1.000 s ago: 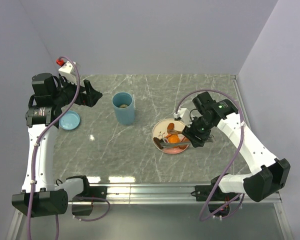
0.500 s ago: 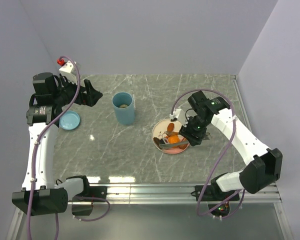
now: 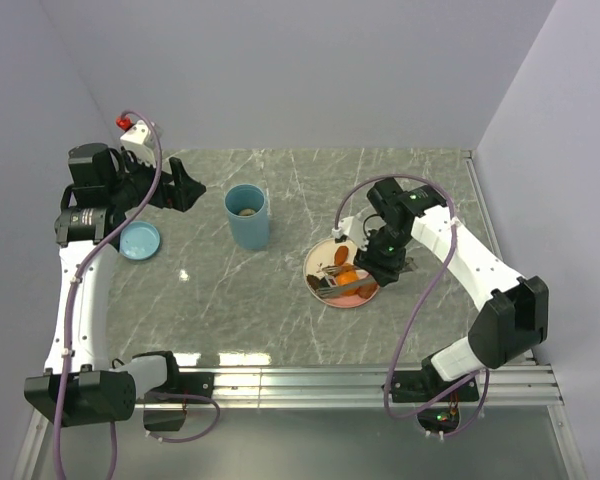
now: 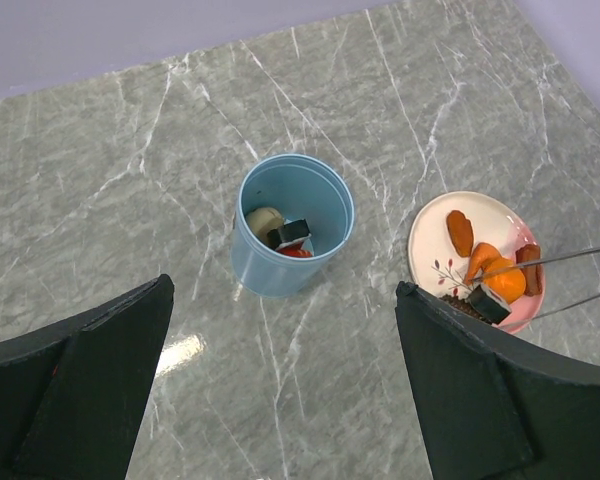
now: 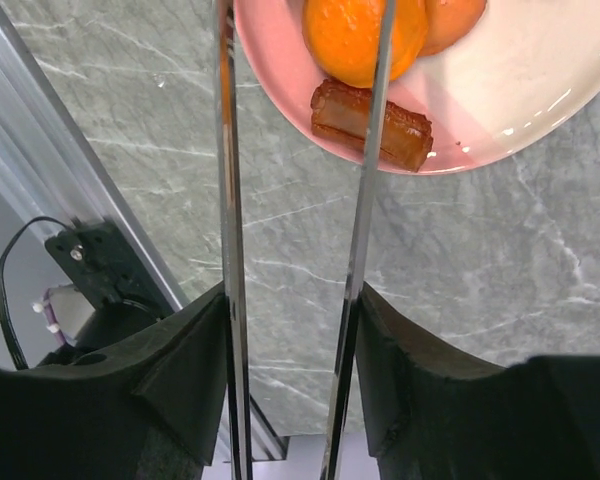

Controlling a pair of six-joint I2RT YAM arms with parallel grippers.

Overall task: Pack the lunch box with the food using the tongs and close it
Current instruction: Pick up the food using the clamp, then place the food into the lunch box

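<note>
The light-blue lunch box (image 3: 247, 216) stands upright and uncovered at the table's middle left; inside it (image 4: 280, 275) lie a beige round, a dark roll and a red piece. Its lid (image 3: 139, 241) lies flat to the left. My left gripper (image 3: 180, 185) hangs open and empty, high above the table (image 4: 285, 288). My right gripper (image 3: 385, 262) is shut on the tongs (image 3: 338, 291), pressing both silver arms (image 5: 227, 200). The tong tips reach over the pink plate (image 3: 315, 262) with a dark roll (image 4: 488, 303) between them, next to an orange round (image 5: 365, 30) and a brown sausage (image 5: 372, 125).
A metal rail (image 3: 310, 380) runs along the table's near edge, close under the right wrist (image 5: 40, 120). A small red-and-white camera fitting sits on the left wrist. Walls close in the back and both sides.
My right arm has swung left, carrying the tongs further over the plate, and the tong arms have drawn closer together. The left arm has stayed in place.
</note>
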